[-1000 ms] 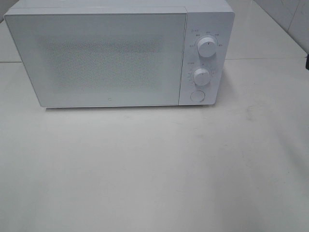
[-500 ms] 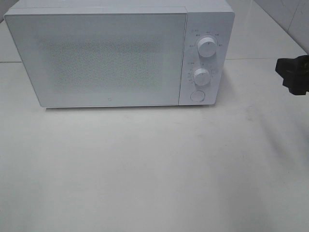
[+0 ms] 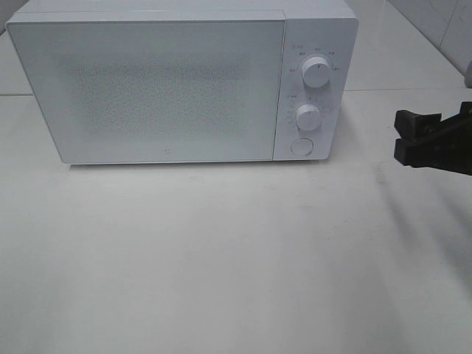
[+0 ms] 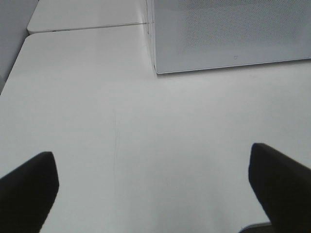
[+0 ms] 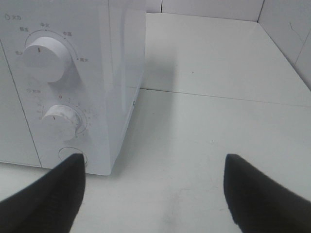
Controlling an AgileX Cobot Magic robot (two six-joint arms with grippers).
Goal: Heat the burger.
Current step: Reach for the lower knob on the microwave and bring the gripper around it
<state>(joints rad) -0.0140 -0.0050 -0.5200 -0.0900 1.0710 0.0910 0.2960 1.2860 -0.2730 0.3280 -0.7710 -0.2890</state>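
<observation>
The burger is out of view in every frame. A white microwave stands at the back of the table with its door shut. Its panel has two knobs and a round button. My right gripper reaches in from the right edge, open and empty, level with the panel and well to its right. Its wrist view shows the upper knob, the lower knob and the button ahead of the open right gripper. My left gripper is open and empty over bare table, near the microwave's corner.
The white table runs in front of the microwave. A tiled wall rises at the back right. In the left wrist view the table's edge lies off to one side, with a seam between two table tops behind it.
My right gripper has come into the exterior view from the right edge and moved left toward the microwave's panel. The microwave has not moved.
</observation>
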